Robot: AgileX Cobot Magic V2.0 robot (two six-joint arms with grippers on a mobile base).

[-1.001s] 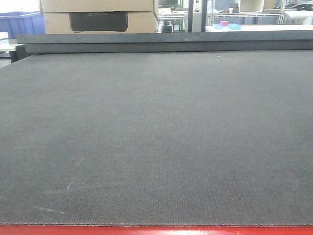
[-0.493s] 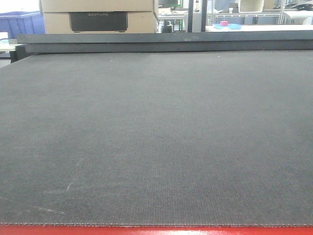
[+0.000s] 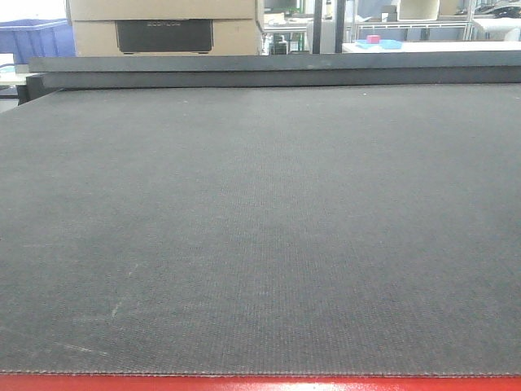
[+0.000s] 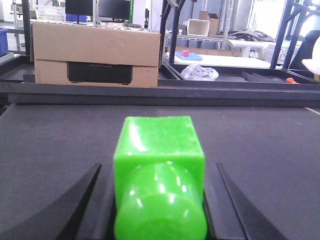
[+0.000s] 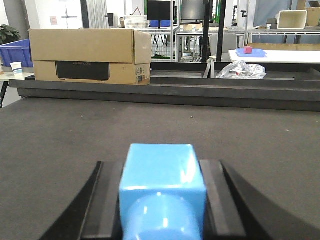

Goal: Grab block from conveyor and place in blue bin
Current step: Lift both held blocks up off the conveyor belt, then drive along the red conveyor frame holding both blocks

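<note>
The conveyor (image 3: 260,228) fills the front view as a bare dark grey belt, with its red frame (image 3: 260,384) along the bottom edge; neither gripper shows in that view. In the left wrist view my left gripper (image 4: 159,167) is shut on a glossy green block (image 4: 157,145), held low over the belt (image 4: 50,135). My right gripper (image 5: 161,165) is shut on a light blue block (image 5: 162,172), its black pads (image 5: 212,190) pressed against both sides. A blue bin (image 3: 32,37) stands beyond the belt's far left corner and shows again as the blue bin (image 5: 15,52) in the right wrist view.
A dark raised rail (image 3: 277,72) runs along the belt's far edge. Behind it sits a large cardboard box (image 4: 95,57) and a crumpled plastic bag (image 4: 199,72). Farther back, a white table carries a small blue tray (image 5: 247,51) with a pink cube.
</note>
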